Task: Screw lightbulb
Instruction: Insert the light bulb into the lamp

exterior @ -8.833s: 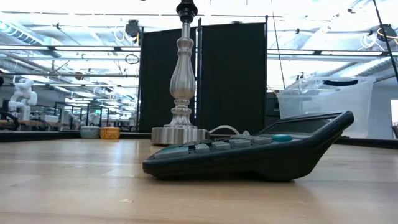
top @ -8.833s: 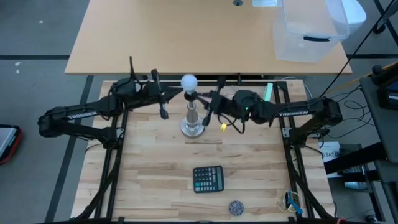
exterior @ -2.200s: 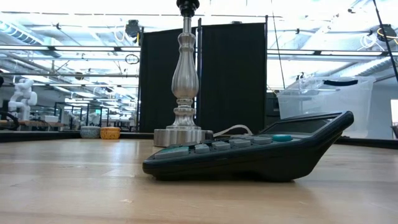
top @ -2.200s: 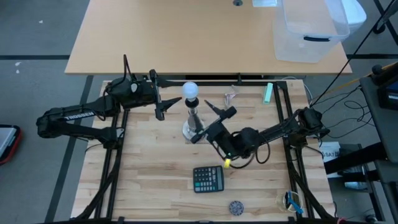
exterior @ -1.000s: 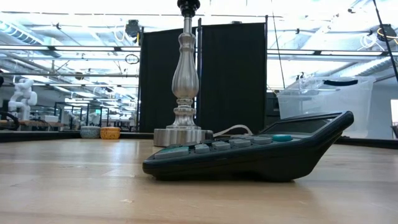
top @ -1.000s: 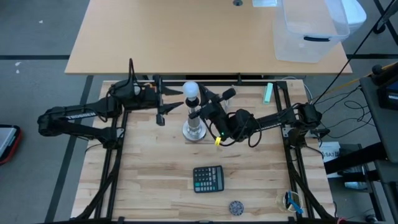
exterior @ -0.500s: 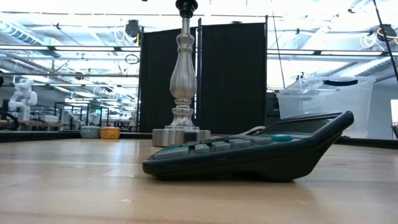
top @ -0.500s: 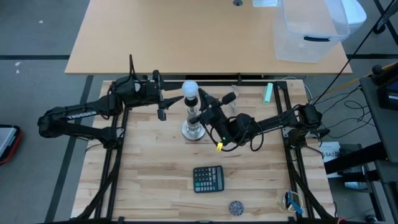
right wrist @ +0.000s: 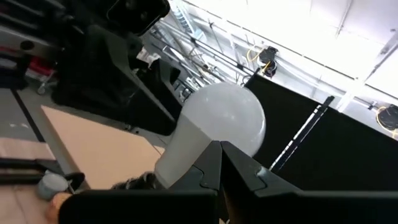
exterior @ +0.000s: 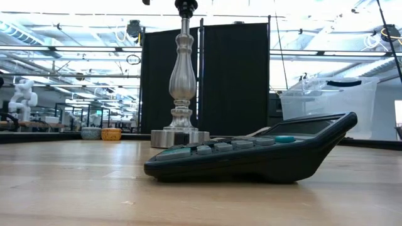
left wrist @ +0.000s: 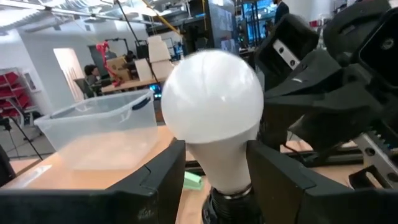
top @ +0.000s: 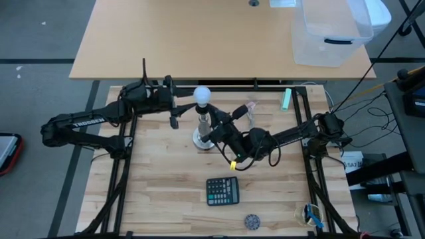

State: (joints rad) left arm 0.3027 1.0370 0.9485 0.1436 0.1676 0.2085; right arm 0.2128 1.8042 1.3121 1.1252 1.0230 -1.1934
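Frosted lightbulb [left wrist: 214, 118] in lamp socket, left pincer [left wrist: 211, 171] part open at it — right pincer [right wrist: 219, 171] closed.

Lightbulb [left wrist: 213, 118] screw base hidden inside dark socket [left wrist: 227, 198], thread not visible. Lower bulb neck visible between left gripper [left wrist: 211, 171] fingers [left wrist: 163, 177] in left wrist view; contact with glass unclear. Right gripper [right wrist: 221, 163] shut fingers covering bulb front in right wrist view. Lamp stand [exterior: 180, 81] top cut off by low view's upper edge, bulb out of frame there. Stand base [top: 201, 139] partly hidden under right arm in high view. Small round object [top: 252, 220] near calculator [top: 222, 191] too small to identify.
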